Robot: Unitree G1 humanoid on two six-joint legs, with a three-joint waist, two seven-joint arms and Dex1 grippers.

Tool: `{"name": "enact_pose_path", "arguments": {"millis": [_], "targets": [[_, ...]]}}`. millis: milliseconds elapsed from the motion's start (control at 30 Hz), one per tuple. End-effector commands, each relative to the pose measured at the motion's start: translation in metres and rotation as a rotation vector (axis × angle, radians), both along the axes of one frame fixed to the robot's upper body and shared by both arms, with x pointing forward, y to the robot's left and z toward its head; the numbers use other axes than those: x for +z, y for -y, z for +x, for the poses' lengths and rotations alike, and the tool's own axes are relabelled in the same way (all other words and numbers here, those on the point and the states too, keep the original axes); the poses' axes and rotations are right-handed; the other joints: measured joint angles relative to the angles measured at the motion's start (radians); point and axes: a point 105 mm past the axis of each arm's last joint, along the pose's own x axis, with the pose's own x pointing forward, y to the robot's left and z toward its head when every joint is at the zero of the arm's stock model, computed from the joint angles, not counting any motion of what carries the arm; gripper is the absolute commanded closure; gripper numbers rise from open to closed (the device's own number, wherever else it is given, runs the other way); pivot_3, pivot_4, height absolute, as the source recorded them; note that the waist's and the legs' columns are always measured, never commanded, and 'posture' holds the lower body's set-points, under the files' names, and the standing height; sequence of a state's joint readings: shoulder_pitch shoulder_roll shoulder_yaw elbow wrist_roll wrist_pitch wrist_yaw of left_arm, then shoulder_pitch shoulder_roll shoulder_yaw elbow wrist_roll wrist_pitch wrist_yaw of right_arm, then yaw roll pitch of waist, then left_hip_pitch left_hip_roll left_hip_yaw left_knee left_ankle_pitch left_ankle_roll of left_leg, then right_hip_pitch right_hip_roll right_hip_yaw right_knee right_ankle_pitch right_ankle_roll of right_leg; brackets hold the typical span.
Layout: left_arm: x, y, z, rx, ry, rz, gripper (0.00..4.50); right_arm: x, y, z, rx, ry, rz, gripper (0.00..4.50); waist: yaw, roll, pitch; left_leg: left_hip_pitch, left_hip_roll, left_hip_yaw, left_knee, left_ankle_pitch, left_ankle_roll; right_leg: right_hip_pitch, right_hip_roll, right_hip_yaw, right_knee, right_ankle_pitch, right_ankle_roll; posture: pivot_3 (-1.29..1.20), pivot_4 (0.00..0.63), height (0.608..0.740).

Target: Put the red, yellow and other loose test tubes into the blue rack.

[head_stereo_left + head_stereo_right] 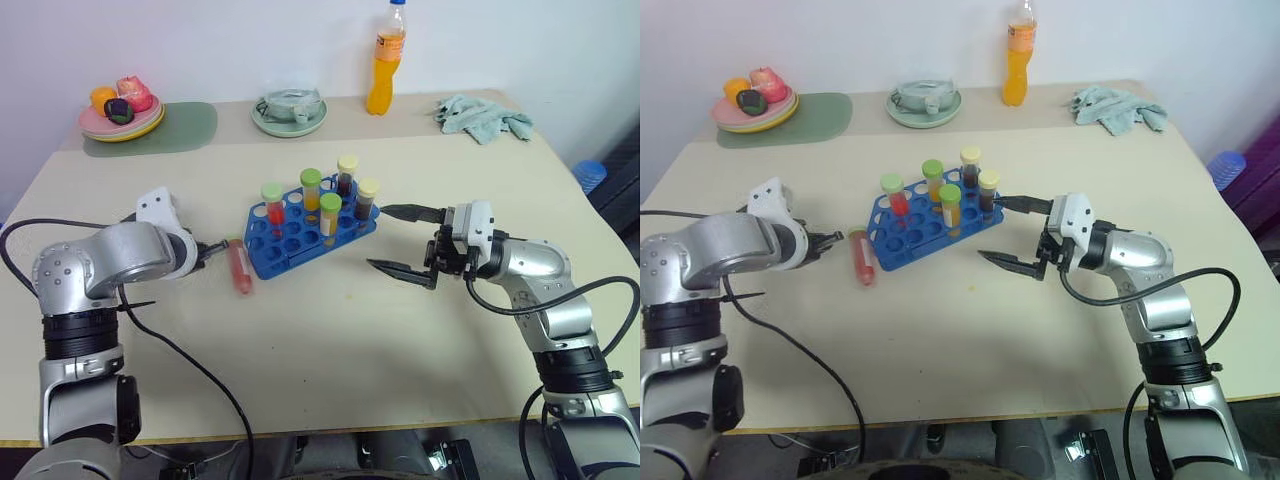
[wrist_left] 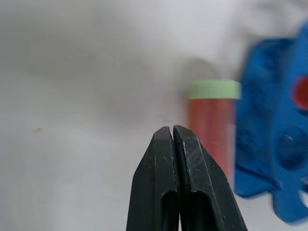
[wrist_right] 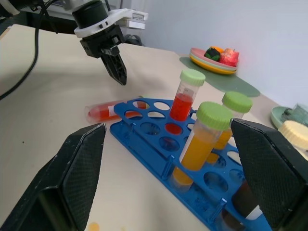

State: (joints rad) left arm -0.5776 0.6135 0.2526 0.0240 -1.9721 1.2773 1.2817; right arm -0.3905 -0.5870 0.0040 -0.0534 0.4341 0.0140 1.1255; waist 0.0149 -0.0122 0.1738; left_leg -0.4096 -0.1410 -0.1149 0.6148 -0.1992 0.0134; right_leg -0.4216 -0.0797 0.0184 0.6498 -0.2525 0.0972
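left fingers [image 2: 172, 144] pressed together, right fingers [image 1: 405, 213] spread wide

The left pincer [image 2: 172, 132] is closed and empty, near a green-capped red test tube [image 2: 211, 130] lying beside the blue rack [image 2: 274, 144].

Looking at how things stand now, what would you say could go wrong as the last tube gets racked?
1. The left gripper is shut and empty beside the red tube, which lies flat on the table; a nudge could roll it away.
2. That tube lies close against the blue rack, so a grasp may bump the rack and rock the five standing tubes.
3. The open right gripper hangs near the rack's other end and could clip a cap.
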Motion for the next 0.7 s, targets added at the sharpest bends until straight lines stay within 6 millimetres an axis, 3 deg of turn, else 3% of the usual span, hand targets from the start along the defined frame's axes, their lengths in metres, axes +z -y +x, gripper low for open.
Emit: {"name": "enact_pose_path", "arguments": {"millis": [33,100,233,700], "targets": [[0.01,-0.01,-0.005,-0.072,0.02,0.12,3.93,0.009,-0.001,-0.001,0.007,0.044,0.01,0.28,-0.001,-0.001,0.0,0.0,0.0,0.0,0.0,0.0,0.0,0.0,0.0,0.0,0.0,0.0,0.0,0.0,0.15,0.74],[0.007,-0.011,-0.005,-0.057,0.009,0.125,3.15,0.009,-0.001,-0.001,0.005,0.043,0.009,0.28,-0.001,0.0,0.0,0.0,0.0,0.0,-0.001,0.0,0.0,-0.001,0.0,0.001,0.0,0.0,0.0,0.0,0.15,0.74],[0.003,-0.01,-0.002,-0.008,-0.006,0.107,1.09,0.009,0.001,-0.001,0.0,0.041,0.007,0.28,0.004,0.0,0.0,0.0,0.0,0.0,-0.001,-0.001,-0.001,-0.001,0.0,0.001,0.0,0.0,0.0,0.0,0.15,0.74],[-0.001,0.013,0.005,0.031,-0.023,0.034,1.09,0.009,0.003,-0.001,-0.013,0.037,0.006,0.28,0.001,-0.001,0.0,0.0,0.0,0.0,0.0,0.0,0.001,-0.001,0.0,0.001,0.0,0.0,0.0,0.0,0.15,0.74]]}}
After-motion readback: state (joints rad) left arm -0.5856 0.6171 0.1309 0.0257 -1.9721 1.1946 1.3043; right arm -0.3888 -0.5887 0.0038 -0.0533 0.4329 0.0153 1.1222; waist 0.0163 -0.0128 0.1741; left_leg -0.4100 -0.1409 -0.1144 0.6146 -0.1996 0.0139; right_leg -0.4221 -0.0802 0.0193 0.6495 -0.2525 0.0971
